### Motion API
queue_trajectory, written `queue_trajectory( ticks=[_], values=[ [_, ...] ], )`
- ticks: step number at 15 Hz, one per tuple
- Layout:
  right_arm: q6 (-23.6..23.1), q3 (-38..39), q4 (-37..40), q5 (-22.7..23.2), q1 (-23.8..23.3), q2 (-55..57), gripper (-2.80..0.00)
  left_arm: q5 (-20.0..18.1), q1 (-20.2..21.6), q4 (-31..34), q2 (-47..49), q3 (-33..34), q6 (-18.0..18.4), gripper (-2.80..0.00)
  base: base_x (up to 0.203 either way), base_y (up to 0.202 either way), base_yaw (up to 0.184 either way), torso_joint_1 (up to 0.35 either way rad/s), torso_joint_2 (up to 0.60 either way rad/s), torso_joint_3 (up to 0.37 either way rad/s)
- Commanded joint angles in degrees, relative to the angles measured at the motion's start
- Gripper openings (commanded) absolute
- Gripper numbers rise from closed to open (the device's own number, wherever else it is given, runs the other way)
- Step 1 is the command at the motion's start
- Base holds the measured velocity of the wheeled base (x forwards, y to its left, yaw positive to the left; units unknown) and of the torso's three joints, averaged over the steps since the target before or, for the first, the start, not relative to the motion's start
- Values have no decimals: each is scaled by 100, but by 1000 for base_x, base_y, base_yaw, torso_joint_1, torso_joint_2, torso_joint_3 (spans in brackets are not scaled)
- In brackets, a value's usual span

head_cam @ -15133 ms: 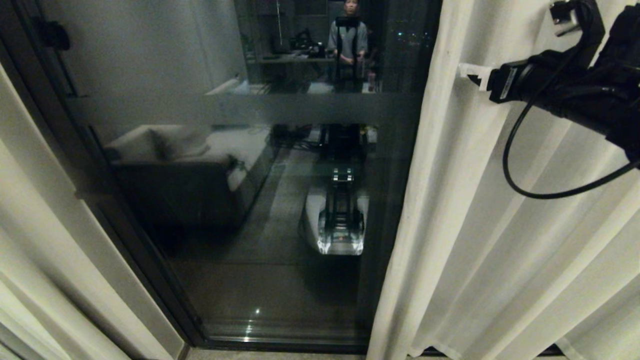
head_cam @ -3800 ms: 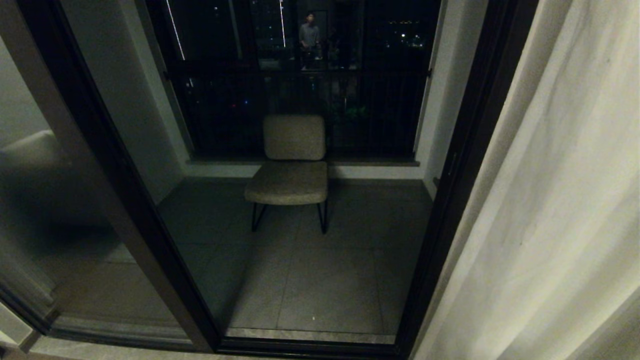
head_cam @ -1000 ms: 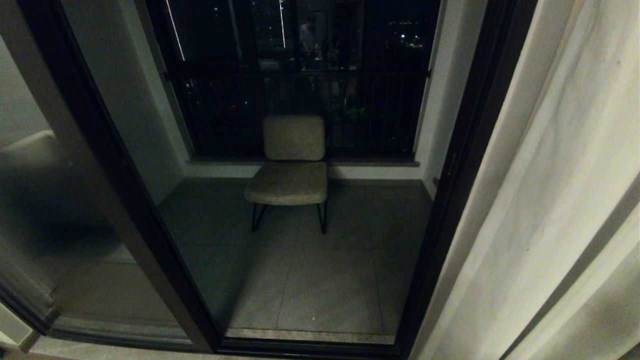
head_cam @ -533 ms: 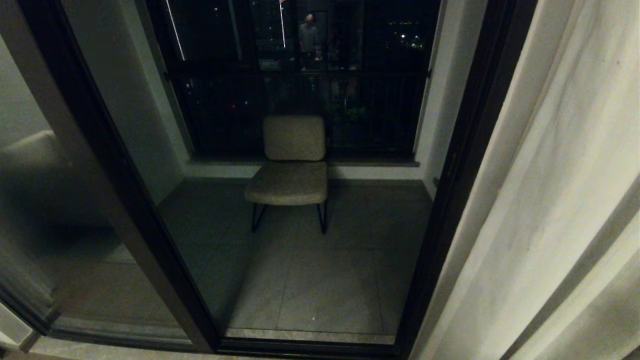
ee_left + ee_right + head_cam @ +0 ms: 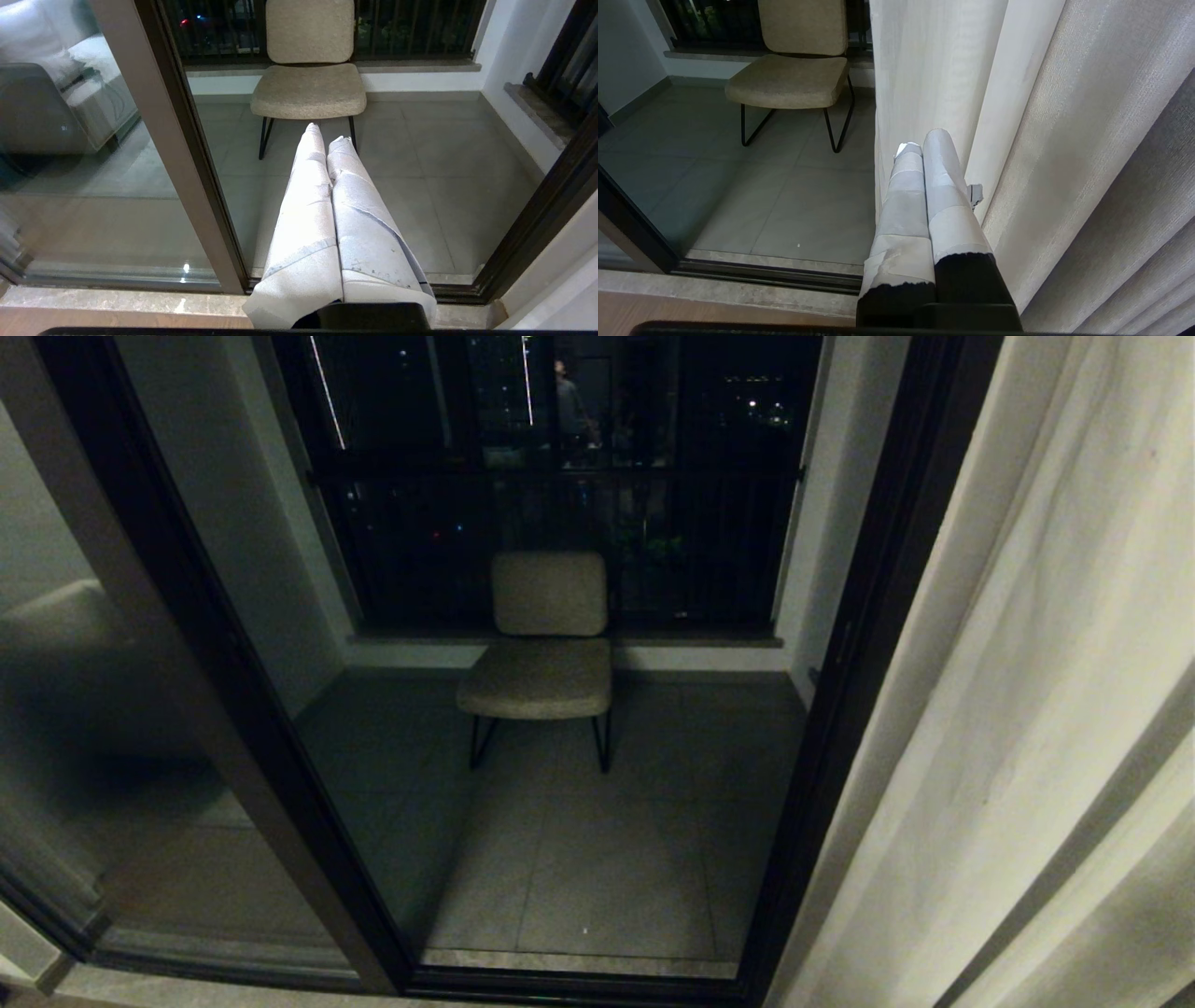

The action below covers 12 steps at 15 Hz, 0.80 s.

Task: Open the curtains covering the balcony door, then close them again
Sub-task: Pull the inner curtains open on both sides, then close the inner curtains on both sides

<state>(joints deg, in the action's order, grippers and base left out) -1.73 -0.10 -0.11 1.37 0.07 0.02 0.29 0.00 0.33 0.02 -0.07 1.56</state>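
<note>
The curtains [image 5: 1027, 709] hang as cream folds down the right of the head view, drawn aside from the balcony door [image 5: 233, 709] with its dark frame and reflective glass. Neither arm shows in the head view. In the right wrist view my right gripper [image 5: 922, 140] is shut with nothing between its tape-wrapped fingers, and it lies close beside the curtains' [image 5: 1064, 116] nearest folds. I cannot tell whether it touches them. My left gripper [image 5: 327, 135] is shut and empty, low before the door's frame [image 5: 187, 163], pointing at the balcony floor.
A beige chair [image 5: 546, 644] on thin black legs stands on the tiled balcony, before a black railing [image 5: 560, 523]. A stone threshold and door track [image 5: 117, 298] run along the floor. A person's reflection [image 5: 569, 401] shows in the far glass.
Since the oldest frame the whole view has shifted to the chair, and the right arm has left the head view. Over the last second only the person's reflection moves.
</note>
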Motion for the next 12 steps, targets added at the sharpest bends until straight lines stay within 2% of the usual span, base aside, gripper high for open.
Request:
queue_trajectory(
  ticks=[1,12],
  values=[
    [-3,1,-7,4,1,6,-280,-2,0,2,-2,-1,2,-280,0,0,0,0,0,0],
    [-3,1,-1,4,1,-2,-280,-2,0,2,-2,-1,2,-280,0,0,0,0,0,0]
  ],
)
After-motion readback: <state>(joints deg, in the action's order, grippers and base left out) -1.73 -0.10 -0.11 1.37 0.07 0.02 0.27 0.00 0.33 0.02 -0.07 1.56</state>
